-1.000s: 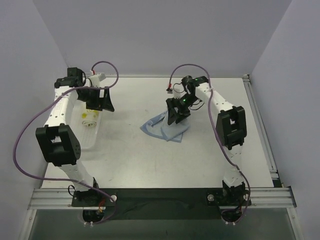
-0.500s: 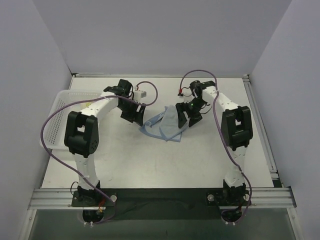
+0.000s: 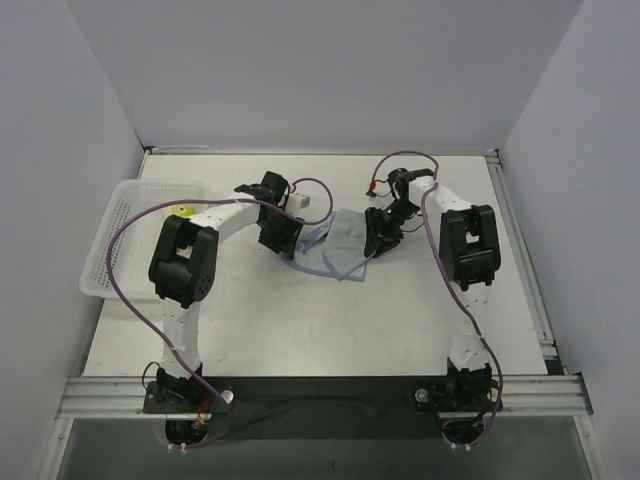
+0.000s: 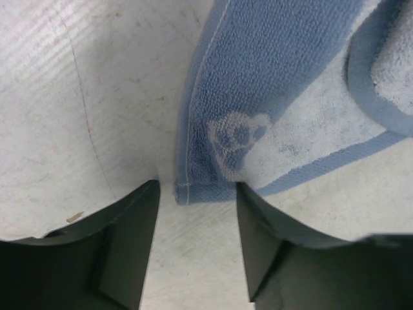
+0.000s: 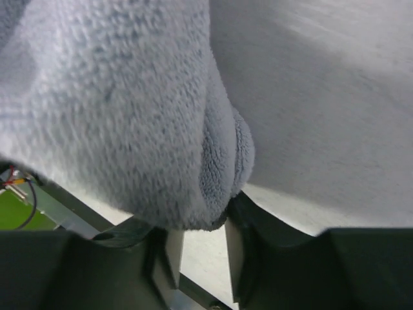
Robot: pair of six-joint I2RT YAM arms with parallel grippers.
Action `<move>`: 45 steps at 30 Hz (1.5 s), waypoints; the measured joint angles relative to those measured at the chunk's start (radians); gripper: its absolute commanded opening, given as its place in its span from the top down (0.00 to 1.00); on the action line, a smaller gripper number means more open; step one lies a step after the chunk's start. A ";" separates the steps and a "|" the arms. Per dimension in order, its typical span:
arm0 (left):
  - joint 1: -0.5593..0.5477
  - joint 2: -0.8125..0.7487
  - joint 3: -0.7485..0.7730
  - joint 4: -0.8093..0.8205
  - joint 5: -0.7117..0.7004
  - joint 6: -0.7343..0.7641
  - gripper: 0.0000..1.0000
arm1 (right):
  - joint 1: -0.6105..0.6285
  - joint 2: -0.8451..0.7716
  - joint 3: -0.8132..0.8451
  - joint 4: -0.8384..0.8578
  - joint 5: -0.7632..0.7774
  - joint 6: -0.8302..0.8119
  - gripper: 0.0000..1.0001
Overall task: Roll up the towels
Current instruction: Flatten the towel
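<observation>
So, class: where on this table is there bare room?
Bare: the wide near strip between towel and arm bases; the far strip behind the towel; the right side beyond the right arm. Crowded: the middle, where left gripper and right gripper flank the towel; the left edge, where the basket sits.

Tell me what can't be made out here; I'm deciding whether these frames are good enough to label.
- Top view: the yellow thing in the basket is too small to identify; the left arm hides the basket's right side.
- Right wrist view: the blurred towel fills only the frame's left half; whether the right claw grips it is unclear.
- Left wrist view: frame edges cut off most of the towel.
</observation>
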 measured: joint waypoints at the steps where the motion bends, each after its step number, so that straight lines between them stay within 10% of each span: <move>1: -0.005 0.003 0.001 0.006 -0.009 0.000 0.49 | -0.009 0.000 0.000 0.002 -0.010 0.004 0.78; 7: -0.012 0.013 0.000 0.037 -0.050 0.002 1.00 | -0.074 -0.008 0.001 0.010 -0.051 0.010 1.00; 22: 0.152 -0.080 -0.117 -0.011 -0.086 0.135 1.00 | -0.348 -0.123 -0.003 -0.196 0.073 -0.175 0.99; 24: 0.171 -0.095 -0.128 -0.030 -0.110 0.161 1.00 | -0.366 -0.123 -0.003 -0.220 0.114 -0.201 0.74; 29: 0.172 -0.109 -0.127 -0.051 -0.110 0.195 1.00 | -0.383 -0.108 0.027 -0.280 0.150 -0.226 0.55; 38: 0.152 -0.109 -0.057 -0.091 0.111 0.147 0.60 | -0.363 -0.243 -0.100 -0.216 0.161 -0.285 0.56; 45: 0.162 -0.115 -0.013 -0.067 0.261 0.062 0.51 | -0.192 -0.452 -0.314 -0.132 0.316 -0.372 0.54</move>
